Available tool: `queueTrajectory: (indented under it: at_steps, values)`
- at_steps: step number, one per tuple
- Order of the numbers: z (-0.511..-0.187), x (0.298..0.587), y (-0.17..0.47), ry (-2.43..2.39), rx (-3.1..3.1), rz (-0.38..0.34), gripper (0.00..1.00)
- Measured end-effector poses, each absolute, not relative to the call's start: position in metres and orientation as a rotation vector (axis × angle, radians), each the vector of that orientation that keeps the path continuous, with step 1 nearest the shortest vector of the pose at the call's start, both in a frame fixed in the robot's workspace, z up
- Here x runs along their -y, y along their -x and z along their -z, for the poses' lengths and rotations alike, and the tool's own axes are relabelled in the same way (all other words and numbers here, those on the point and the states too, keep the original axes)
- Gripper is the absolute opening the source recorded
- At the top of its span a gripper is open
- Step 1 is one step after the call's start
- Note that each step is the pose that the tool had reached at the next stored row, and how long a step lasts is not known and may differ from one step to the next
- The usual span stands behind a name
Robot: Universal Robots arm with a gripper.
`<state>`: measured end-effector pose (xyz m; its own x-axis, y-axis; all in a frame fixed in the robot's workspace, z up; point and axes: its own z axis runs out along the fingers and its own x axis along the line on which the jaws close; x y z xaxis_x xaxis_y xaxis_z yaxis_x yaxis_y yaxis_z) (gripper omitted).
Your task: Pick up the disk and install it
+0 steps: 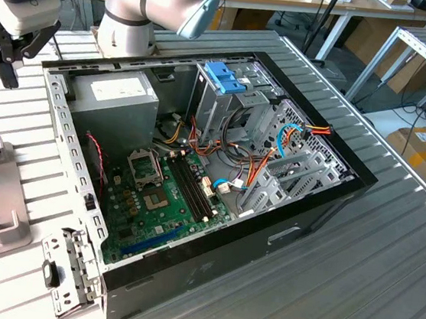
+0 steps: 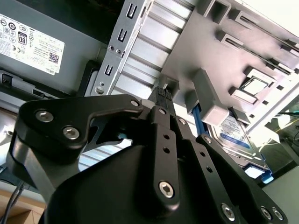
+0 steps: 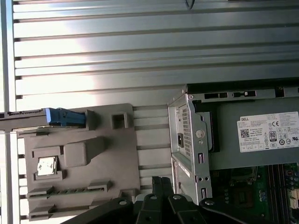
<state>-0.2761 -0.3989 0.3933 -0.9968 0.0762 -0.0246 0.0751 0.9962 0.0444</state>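
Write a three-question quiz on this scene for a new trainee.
1. True or false: the disk is already inside the computer case.
2. The handle on top of the drive cage is: A red, B blue, C yellow.
3. Fill in: in the exterior view, the pincer hangs on the case's ____ (that view's left or right).
Key: 1 false, it sits at the grey fixture, outside the case; 2 B; 3 left.

Open computer case (image 1: 281,236), grey fixture (image 3: 117,154), slatted table (image 1: 352,291)
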Motion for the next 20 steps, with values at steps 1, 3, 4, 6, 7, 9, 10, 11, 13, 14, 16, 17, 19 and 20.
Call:
queueTrajectory:
  at_steps: [1,3,4,6,7,9,10,11,13,14,16,17,19,20]
  values:
    - [-0.393,0.399,0.277,-0.118,-3.112,-0.068,0.11]
    - [-0.393,0.399,0.284,-0.118,-3.112,-0.068,0.11]
    - [-0.393,0.399,0.288,-0.118,-3.112,-0.068,0.11]
    - [-0.393,0.399,0.289,-0.118,-3.112,-0.068,0.11]
    - [-0.393,0.399,0.29,-0.118,-3.112,-0.068,0.11]
    - [-0.393,0.399,0.29,-0.118,-3.112,-0.068,0.11]
    - [-0.393,0.399,0.291,-0.118,-3.112,-0.068,0.11]
    - [-0.393,0.399,0.291,-0.118,-3.112,-0.068,0.11]
    - [-0.393,0.399,0.293,-0.118,-3.112,-0.068,0.11]
    - [-0.393,0.399,0.293,-0.118,-3.112,-0.068,0.11]
    - [-0.393,0.399,0.295,-0.118,-3.112,-0.068,0.11]
    - [-0.393,0.399,0.296,-0.118,-3.112,-0.068,0.11]
    - [-0.393,0.399,0.298,-0.118,-3.112,-0.068,0.11]
    - [-0.393,0.399,0.298,-0.118,-3.112,-0.068,0.11]
